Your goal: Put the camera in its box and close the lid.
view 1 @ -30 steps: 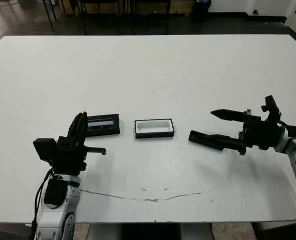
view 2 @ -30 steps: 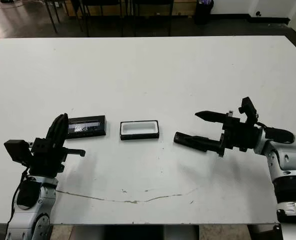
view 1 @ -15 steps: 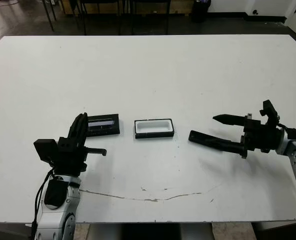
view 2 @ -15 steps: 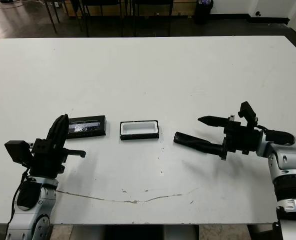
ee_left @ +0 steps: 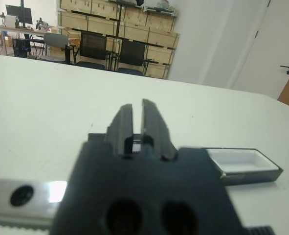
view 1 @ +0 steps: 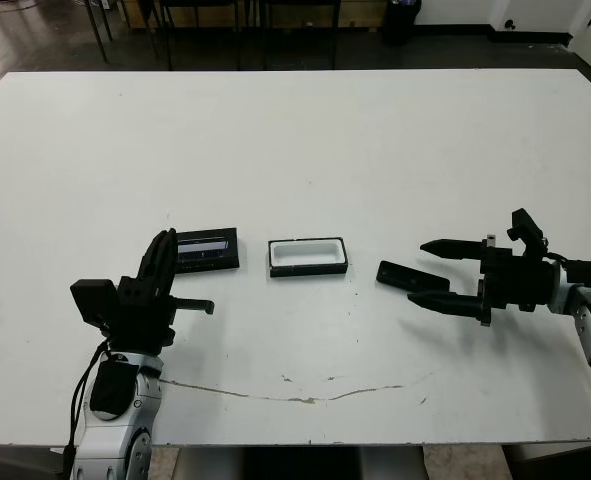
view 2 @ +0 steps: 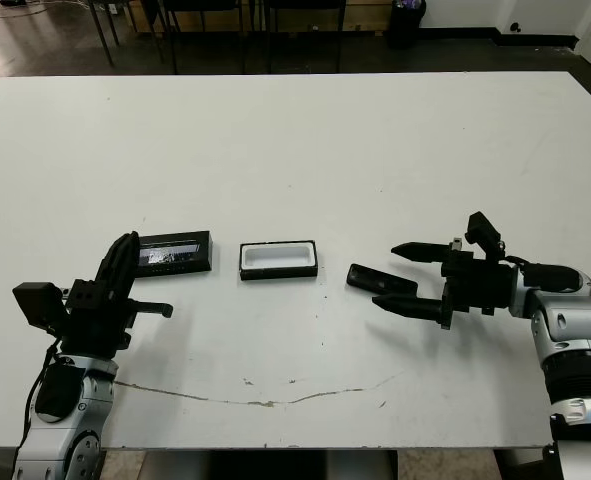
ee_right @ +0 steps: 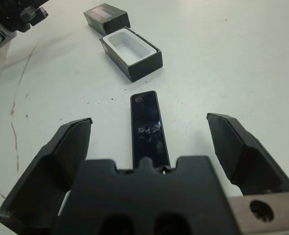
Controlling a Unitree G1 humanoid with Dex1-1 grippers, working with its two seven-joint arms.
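Head view: one lid (view 1: 207,249), one box (view 1: 308,256) and one camera (view 1: 404,275) lie in a row on the table (view 1: 295,140). Left wrist view: left hand (ee_left: 138,119) fingers together. Right wrist view: right hand (ee_right: 154,147) spread wide, straddling the camera, untouched.

Brightness: even and bright across the white table (view 1: 305,140).
Shadows: soft and faint beneath the right gripper (view 1: 437,272) and its arm.
Glare: pale reflection on the lid (view 1: 206,249); glossy glints on the camera (ee_right: 148,128).
Focus: the left gripper (ee_left: 137,125) and its body blur up close in the left wrist view.
Head views: sharp, slightly grainy.
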